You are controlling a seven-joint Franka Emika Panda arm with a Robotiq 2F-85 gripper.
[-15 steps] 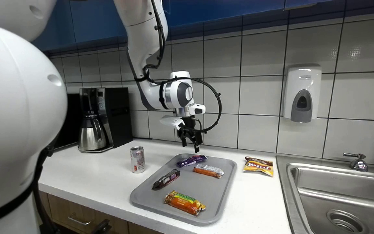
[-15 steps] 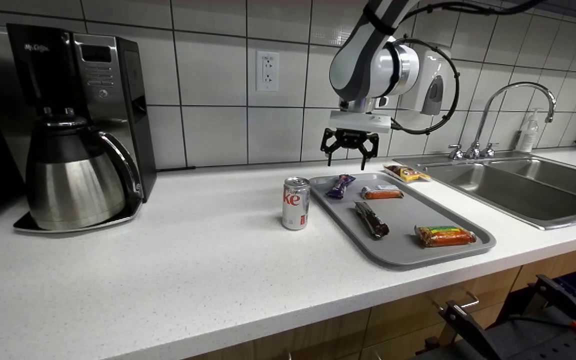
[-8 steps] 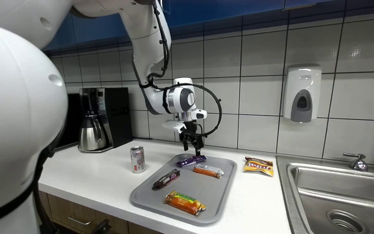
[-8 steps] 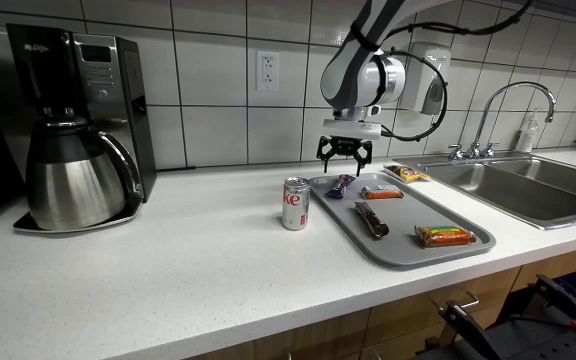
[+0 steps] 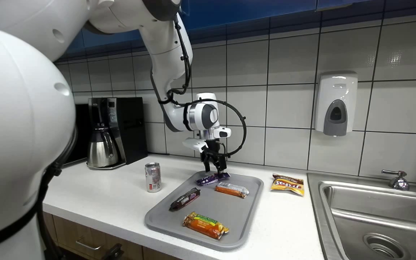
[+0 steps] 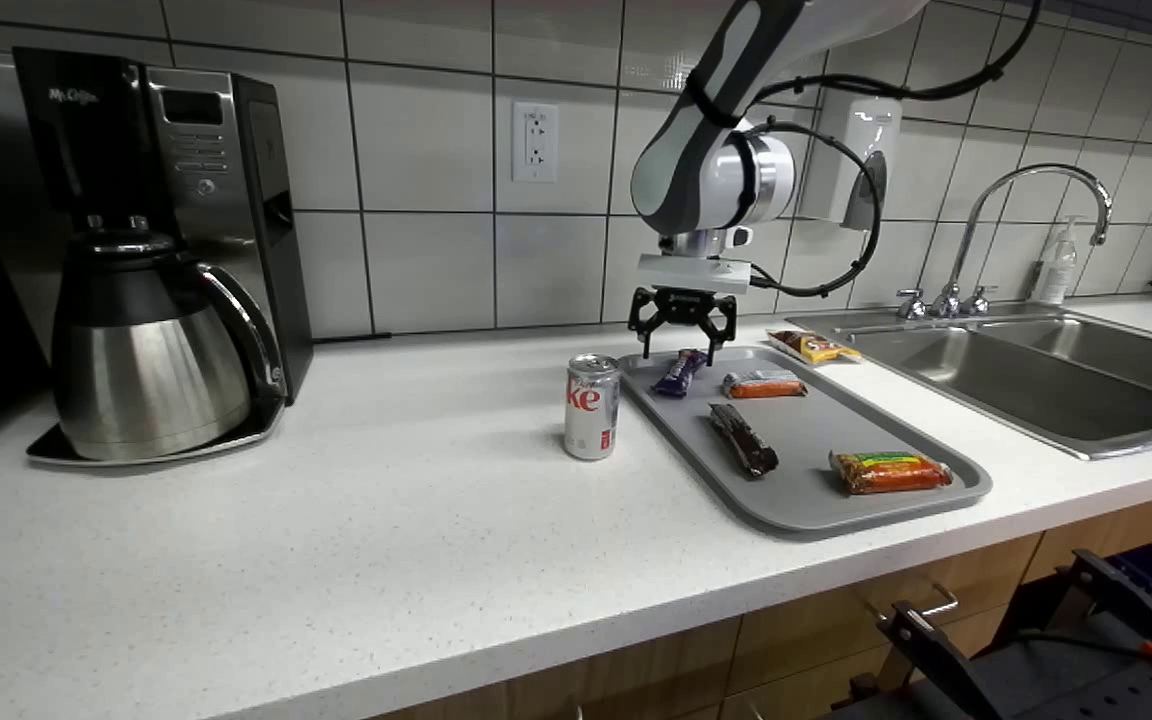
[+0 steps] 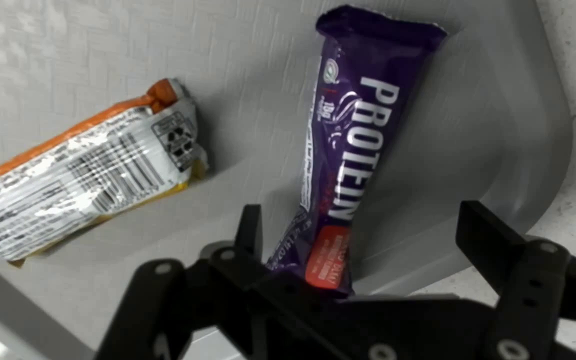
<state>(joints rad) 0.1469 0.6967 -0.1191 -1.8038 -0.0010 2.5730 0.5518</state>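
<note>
In the wrist view you look down past your gripper point(image 7: 361, 212), its black fingers point(image 7: 251, 227) parted, with the lower end of a purple PROTEIN wrapper point(image 7: 360, 142) showing between them on a grey tray point(image 7: 253, 85), near a rounded corner, while a silver-and-orange barcoded wrapper point(image 7: 93, 172) lies apart to the left.

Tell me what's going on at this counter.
A white robot arm holds its open black claw over one end of a shiny purple protein bar on a grey rectangular tray. Nothing is gripped. A silver and orange bar, a dark brown bar and an orange and green bar also lie there, and a silver soda can stands beside the tray.
</note>
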